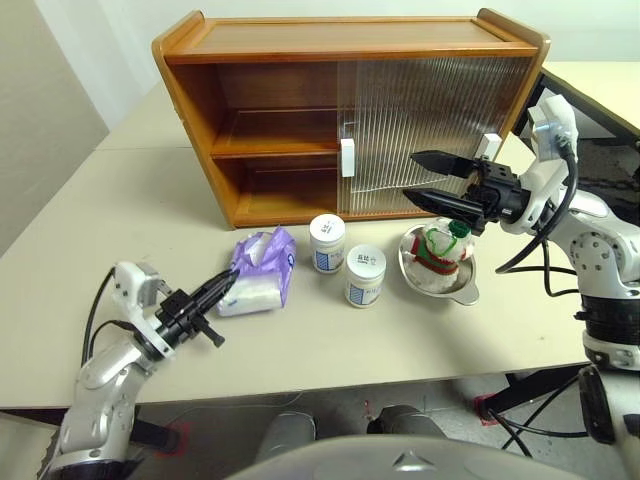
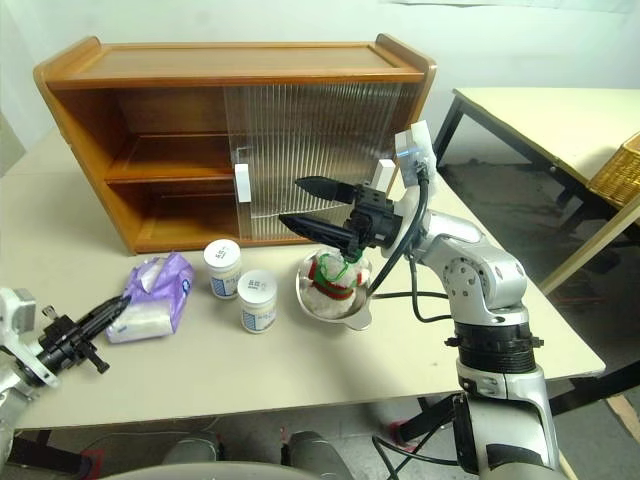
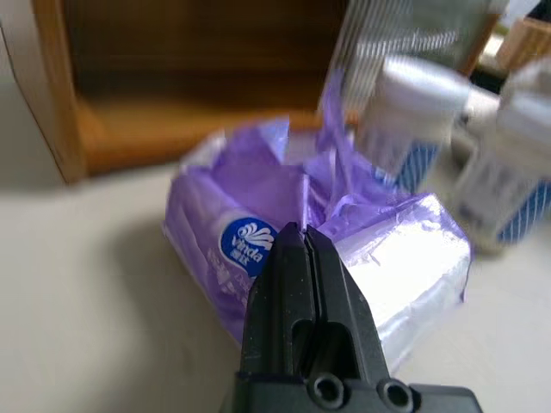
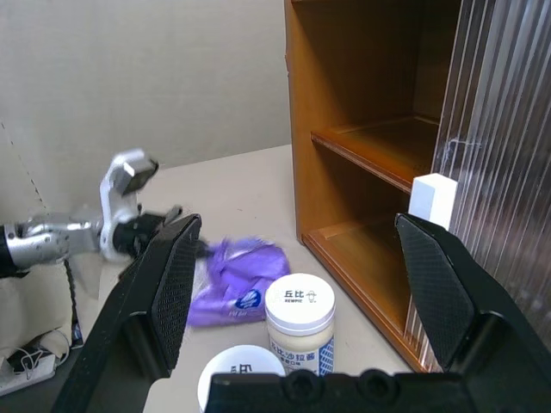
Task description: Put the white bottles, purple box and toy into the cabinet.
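The purple tissue pack (image 1: pixel 258 272) lay on the desk (image 1: pixel 120 220) before the cabinet's (image 1: pixel 350 120) open left half, beside two white jars (image 1: pixel 345 258). It looked soft, light and slippery in its film. The left hand (image 1: pixel 218 289) was pinched shut at its near edge, apparently holding the film; the firmer middle seemed a better hold. The right hand (image 1: pixel 432 178) stood wide above the toy (image 1: pixel 440 246).

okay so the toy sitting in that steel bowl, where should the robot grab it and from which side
Probably the toy's upper body, just under the green hat, coming from above. It sits upright in the steel bowl, whose rim shields its lower half from the sides. The right gripper hangs open above and behind it, so a descent looks the shortest way.
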